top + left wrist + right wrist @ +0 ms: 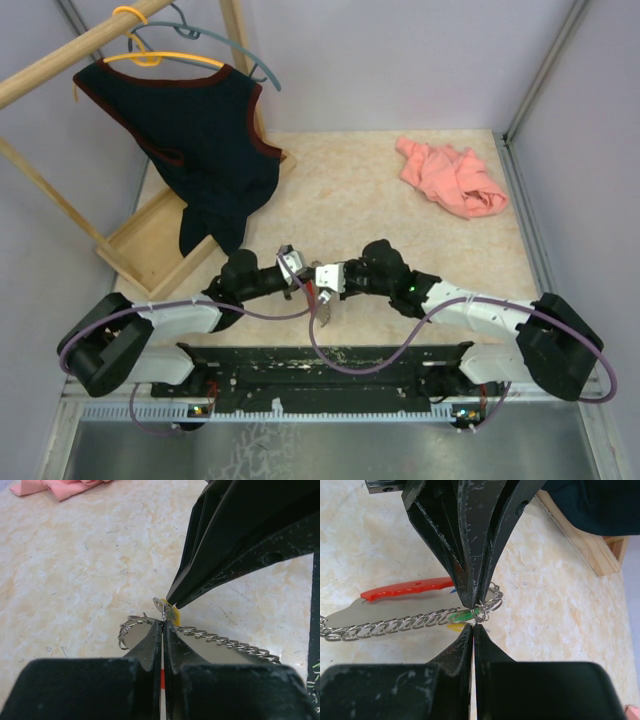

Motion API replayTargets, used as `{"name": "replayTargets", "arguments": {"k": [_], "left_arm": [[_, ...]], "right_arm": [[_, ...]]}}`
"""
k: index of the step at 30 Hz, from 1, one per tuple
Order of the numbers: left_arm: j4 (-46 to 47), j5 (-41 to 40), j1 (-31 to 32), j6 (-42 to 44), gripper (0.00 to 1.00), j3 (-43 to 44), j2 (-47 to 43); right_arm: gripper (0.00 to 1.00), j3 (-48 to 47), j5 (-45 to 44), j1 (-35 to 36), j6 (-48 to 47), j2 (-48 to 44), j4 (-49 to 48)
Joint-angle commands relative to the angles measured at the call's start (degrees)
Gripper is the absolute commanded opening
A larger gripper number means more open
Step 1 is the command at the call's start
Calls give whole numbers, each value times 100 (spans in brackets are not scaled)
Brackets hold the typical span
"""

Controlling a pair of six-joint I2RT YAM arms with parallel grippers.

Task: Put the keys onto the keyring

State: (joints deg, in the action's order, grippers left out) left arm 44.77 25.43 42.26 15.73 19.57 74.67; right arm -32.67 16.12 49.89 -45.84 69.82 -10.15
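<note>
Both grippers meet just above the table in front of the arm bases. My left gripper (302,277) (163,622) is shut on the wire ring (131,626) (493,600) of the keyring. Its silvery chain (225,642) (390,627) trails off sideways, and the red tag (410,587) lies behind it. The keyring hangs as a small bundle (325,312) in the top view. My right gripper (315,283) (474,626) is shut on the wire ring too, in front of a small silver key (161,603) with a yellow cap, tip to tip with the left fingers. A green-capped key (462,615) sits by the ring.
A pink cloth (450,178) (55,486) lies at the back right. At the back left, a wooden rack (150,240) (575,535) holds a dark vest (205,140) on a hanger. Grey walls close in the sides and back.
</note>
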Motion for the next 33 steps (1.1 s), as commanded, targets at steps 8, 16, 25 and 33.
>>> {"name": "replayTargets", "arguments": {"k": [8, 16, 25, 33], "left_arm": [[1393, -45, 10, -975, 0, -59, -94], [2087, -116, 10, -1082, 1, -518, 23], [2229, -139, 4, -1135, 21, -626, 187], [1643, -183, 2, -871, 30, -517, 62]], "right_arm": [[0, 46, -263, 82, 40, 215, -543], [0, 92, -709, 79, -50, -97, -649], [0, -21, -482, 84, -318, -480, -413], [0, -86, -413, 84, -511, -583, -250]]}}
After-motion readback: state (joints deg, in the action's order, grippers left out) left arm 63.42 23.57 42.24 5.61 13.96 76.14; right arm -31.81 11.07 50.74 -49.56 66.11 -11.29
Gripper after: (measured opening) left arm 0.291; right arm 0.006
